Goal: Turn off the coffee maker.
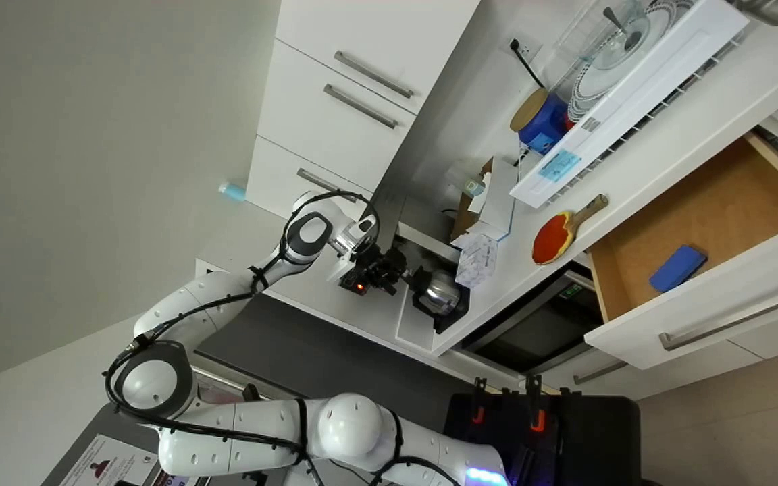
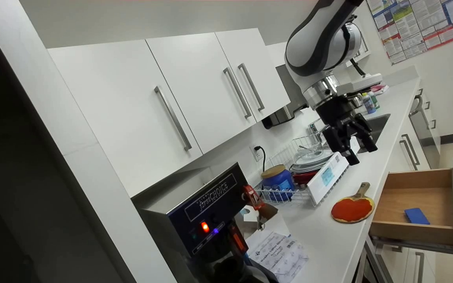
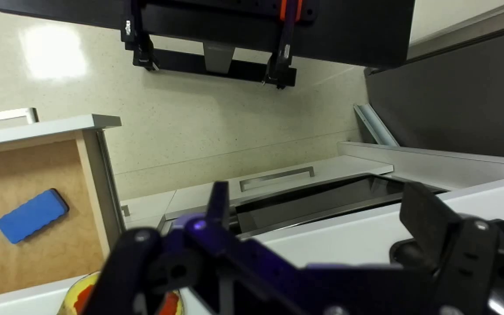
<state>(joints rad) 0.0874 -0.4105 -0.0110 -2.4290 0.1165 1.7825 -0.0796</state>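
The coffee maker is close to the camera in an exterior view, with a dark front panel labelled "firstCHOICE". An orange light glows on the panel beside a small blue-violet light. In an exterior view its silvery rounded pot shows on a black base; my arm hides part of the body. In the wrist view only a black part and a silvery sliver show at lower right. My gripper is wide open and empty. It hangs above the counter, apart from the coffee maker's front.
An open drawer holds a blue eraser. A red paddle lies on the counter by it. A dish rack, a blue jar and a paper packet stand along the counter. White cabinets hang above.
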